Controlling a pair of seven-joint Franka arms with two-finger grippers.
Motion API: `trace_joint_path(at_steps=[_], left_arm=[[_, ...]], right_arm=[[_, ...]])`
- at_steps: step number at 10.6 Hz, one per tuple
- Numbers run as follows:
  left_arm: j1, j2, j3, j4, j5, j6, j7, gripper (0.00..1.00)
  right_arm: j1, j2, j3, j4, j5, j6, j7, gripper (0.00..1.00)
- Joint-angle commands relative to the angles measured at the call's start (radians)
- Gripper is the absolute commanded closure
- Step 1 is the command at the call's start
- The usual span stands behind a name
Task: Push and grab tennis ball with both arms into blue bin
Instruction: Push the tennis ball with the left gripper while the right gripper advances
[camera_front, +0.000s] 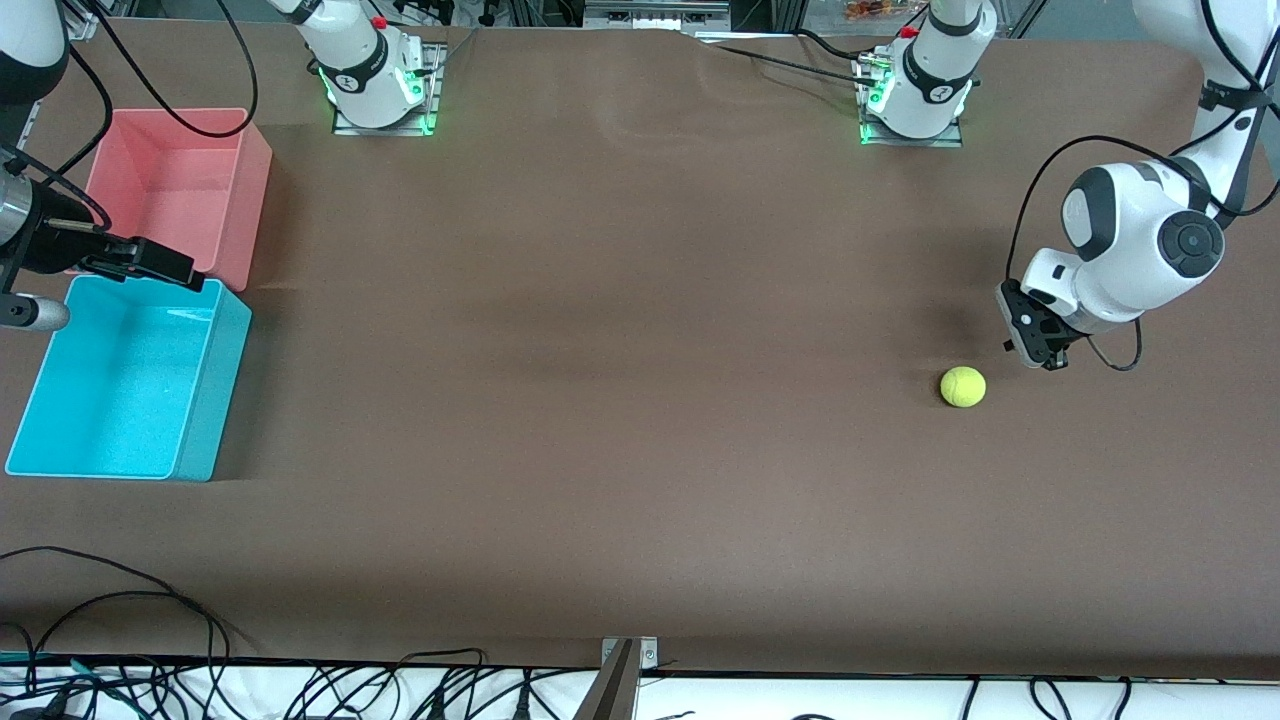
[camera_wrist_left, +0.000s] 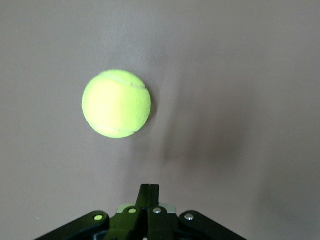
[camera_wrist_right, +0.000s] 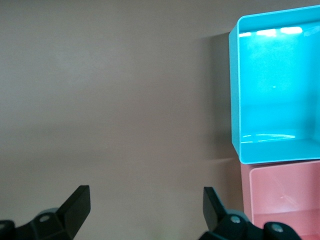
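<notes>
The tennis ball (camera_front: 963, 387) lies on the brown table toward the left arm's end, and also shows in the left wrist view (camera_wrist_left: 116, 103). My left gripper (camera_front: 1040, 345) is shut and empty, low over the table just beside the ball and apart from it; its closed fingertips show in the left wrist view (camera_wrist_left: 150, 186). The blue bin (camera_front: 215, 400) stands empty at the right arm's end of the table. My right gripper (camera_front: 170, 268) is open and empty, up over the bare table beside the bins. In the right wrist view (camera_wrist_right: 145, 192) the blue bin (camera_wrist_right: 234, 90) is off to one side.
A pink bin (camera_front: 245, 210), empty, stands touching the blue bin, farther from the front camera; it also shows in the right wrist view (camera_wrist_right: 280, 200). Cables hang along the table's front edge (camera_front: 400, 665). A wide stretch of bare table lies between the ball and the bins.
</notes>
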Motion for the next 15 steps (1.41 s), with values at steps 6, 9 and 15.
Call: trace_joint_path(at_steps=[6,9,15], left_arm=[[0.027,0.202,-0.002,0.211,-0.031,0.033,0.211,1.00],[0.027,0.256,-0.004,0.261,-0.052,0.033,0.231,1.00],[0.020,0.276,-0.004,0.249,-0.097,0.033,0.227,1.00]], right_arm=[[-0.001,0.015,-0.001,0.009,0.029,-0.018,-0.096,0.00],[0.005,0.035,0.002,0.008,0.029,-0.051,-0.105,0.00],[0.020,0.059,0.002,0.008,0.029,-0.054,-0.177,0.00]])
